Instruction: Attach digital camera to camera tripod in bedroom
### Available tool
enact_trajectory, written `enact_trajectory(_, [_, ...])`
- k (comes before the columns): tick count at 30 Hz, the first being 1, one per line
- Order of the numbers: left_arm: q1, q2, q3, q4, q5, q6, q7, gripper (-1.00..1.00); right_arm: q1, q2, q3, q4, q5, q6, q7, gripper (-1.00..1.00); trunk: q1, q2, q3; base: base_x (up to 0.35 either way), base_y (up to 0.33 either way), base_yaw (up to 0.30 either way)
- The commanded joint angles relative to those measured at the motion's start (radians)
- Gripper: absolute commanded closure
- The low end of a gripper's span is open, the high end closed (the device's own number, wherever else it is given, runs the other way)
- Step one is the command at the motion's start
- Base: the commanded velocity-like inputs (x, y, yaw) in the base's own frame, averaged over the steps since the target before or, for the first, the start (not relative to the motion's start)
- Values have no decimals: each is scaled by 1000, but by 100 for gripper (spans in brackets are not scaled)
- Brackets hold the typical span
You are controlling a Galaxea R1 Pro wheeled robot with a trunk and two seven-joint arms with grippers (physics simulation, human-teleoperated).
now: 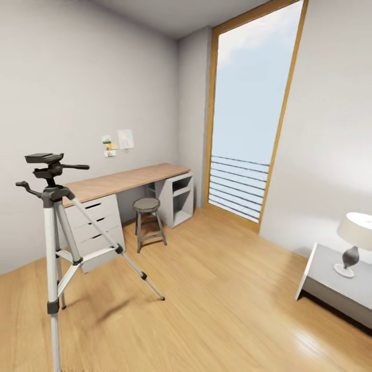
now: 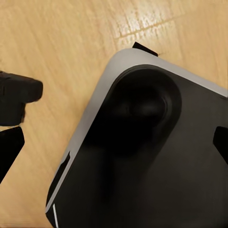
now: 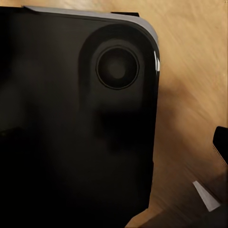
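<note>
- Left and near in the head view: camera tripod (image 1: 54,227) stands upright on the light wood floor (image 1: 206,289), three silver legs spread, black feet touching the boards
- tripod head (image 1: 45,160) dark, top plate flat and bare, long pan handle (image 1: 28,188) sticking out to the right, a shorter knob arm to the left
- just behind the tripod, against the far left wall, a wood-topped desk (image 1: 129,178) with white drawers (image 1: 95,225) on its left end and an open white shelf unit (image 1: 178,199) on its right end
- small round grey stool (image 1: 148,219) on the floor in front of the desk, between drawers and shelf unit, apart from the tripod's right leg
- notes and a small picture (image 1: 119,140) pinned on the grey wall above the desk
- tall wood-framed window (image 1: 248,113) in the far corner, sky behind it, horizontal rails across its lower part
- right and near: white low table (image 1: 330,281) against the right wall, lamp (image 1: 356,240) with pale shade and dark base standing on it
- left wrist view: robot's own dark base with a grey rim (image 2: 92,123) over the wood floor, a black gripper part (image 2: 16,97) at the edge; pincer state cannot be told
- right wrist view: black rounded base panel with a round wheel hub (image 3: 117,68), wood floor beside it; pincer state cannot be told here either
- digital camera location cannot be told
</note>
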Motion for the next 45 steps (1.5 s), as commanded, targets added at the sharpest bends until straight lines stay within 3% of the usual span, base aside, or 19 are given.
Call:
enact_trajectory(1, [0,0,-3,-1,10,-1,1,-100,0,0,1,0,1,-3,0,-100,0,0,0,1,-1,262])
enact_trajectory(45, [0,0,1,-1,18,-2,1,-100,0,1,1,0,6,-6,0,-100,0,0,9,0,-6,264])
